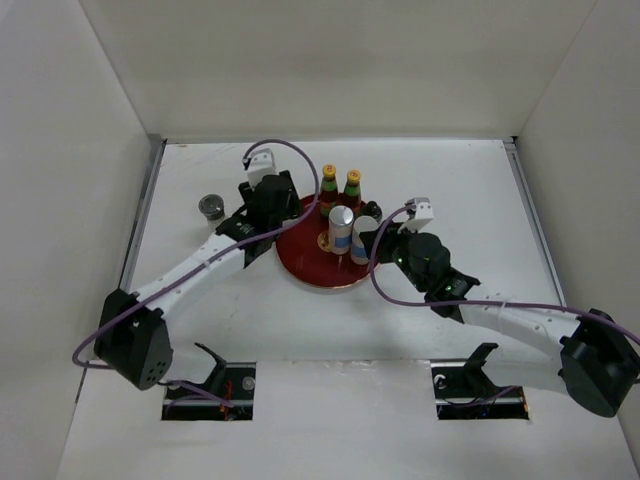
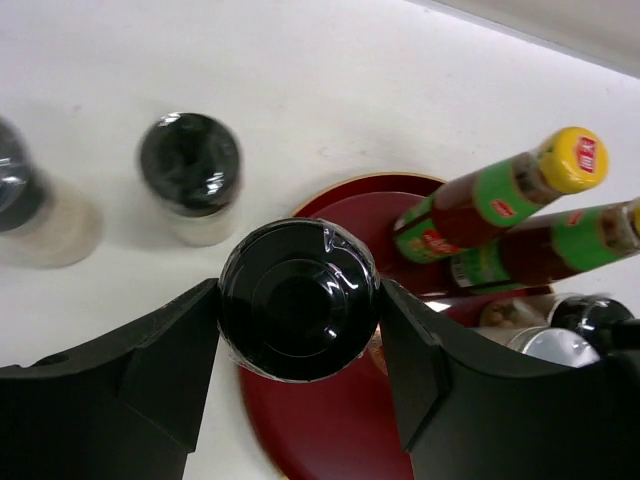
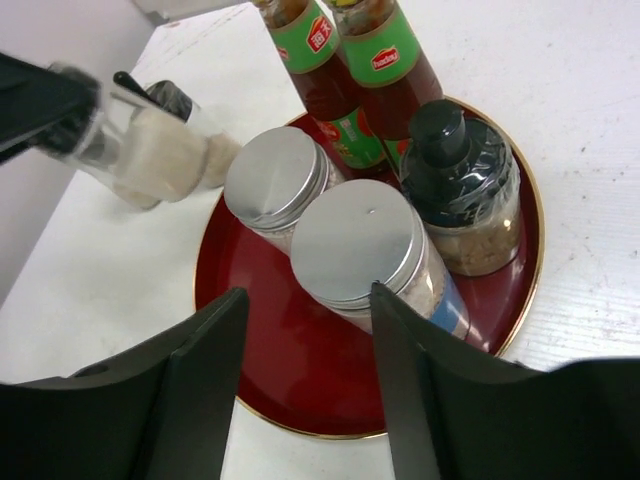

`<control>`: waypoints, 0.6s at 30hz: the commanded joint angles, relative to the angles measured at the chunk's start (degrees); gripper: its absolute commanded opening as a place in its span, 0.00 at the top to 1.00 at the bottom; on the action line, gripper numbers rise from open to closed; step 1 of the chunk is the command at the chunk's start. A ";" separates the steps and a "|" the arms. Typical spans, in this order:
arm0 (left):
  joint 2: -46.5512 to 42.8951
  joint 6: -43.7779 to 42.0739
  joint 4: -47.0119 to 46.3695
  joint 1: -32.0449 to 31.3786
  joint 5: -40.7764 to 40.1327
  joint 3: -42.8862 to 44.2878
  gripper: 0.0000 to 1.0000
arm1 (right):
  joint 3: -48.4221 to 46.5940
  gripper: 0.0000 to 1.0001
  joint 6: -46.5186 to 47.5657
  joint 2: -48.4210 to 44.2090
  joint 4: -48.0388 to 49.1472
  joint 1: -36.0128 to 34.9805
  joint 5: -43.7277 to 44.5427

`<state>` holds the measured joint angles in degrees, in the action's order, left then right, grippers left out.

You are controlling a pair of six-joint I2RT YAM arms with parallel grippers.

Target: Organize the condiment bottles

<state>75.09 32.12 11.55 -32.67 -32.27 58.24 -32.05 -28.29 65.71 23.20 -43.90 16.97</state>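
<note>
Condiment bottles (image 1: 340, 225): yellow-capped pair (image 2: 500, 195), silver-lidded shakers (image 3: 355, 245), black-lidded jars (image 2: 300, 300).

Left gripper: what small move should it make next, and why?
Probably shift the black-lidded jar inward over the red tray and lower it. The left gripper is closed on the jar's lid right at the tray's rim, and bare tray floor lies just beside it.

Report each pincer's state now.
Left pincer: closed on the black-lidded jar.
Right pincer: open, holding nothing.
</note>
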 commanded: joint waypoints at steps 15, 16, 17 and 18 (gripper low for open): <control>21.50 -2.85 -15.77 -3.15 2.83 11.37 0.59 | 1.47 0.23 0.35 -4.80 4.04 0.35 6.32; 21.85 -2.94 -15.94 -3.15 2.57 11.46 0.58 | 1.47 0.22 0.26 -4.89 3.96 0.35 6.32; 22.20 -3.03 -16.03 -3.15 2.48 11.46 0.57 | 1.47 0.22 0.26 -5.15 3.78 0.35 6.32; 22.47 -3.03 -16.03 -3.15 2.48 11.37 0.54 | 1.64 0.22 0.26 -5.68 4.04 0.35 6.49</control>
<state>98.89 29.87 2.17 -35.70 -28.69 65.69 -30.89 -28.08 62.00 23.66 -43.88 22.26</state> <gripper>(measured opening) 0.582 0.777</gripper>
